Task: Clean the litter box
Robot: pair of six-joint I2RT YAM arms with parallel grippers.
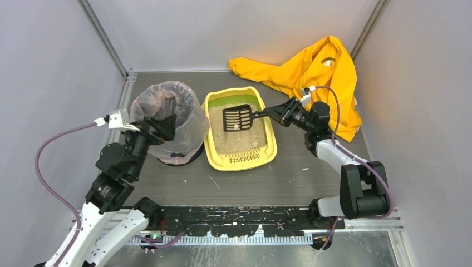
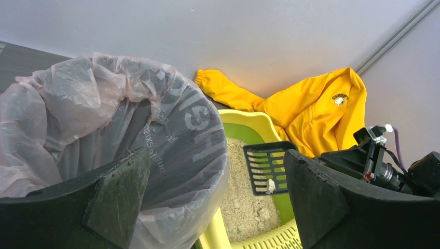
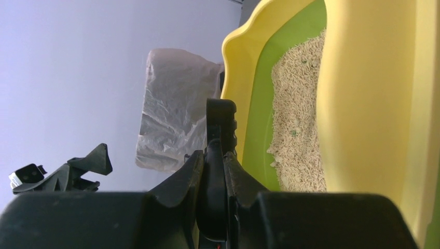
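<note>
Scooping step: right claw [image 1: 276, 113] clamps scoop [image 1: 238, 117], clump aboard, above box [image 1: 245, 159]. Left claw [image 1: 165, 128] gapes at bin [image 1: 183, 105]. Next, I judge: carry level binward.

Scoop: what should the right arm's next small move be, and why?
Probably carry the scoop left over the bin, kept level: the right tool grips its handle above the litter box, and a pale clump sits on its slots.

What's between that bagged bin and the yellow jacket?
The yellow litter box, with a black scoop held over it by the right gripper; the top view shows it.
</note>
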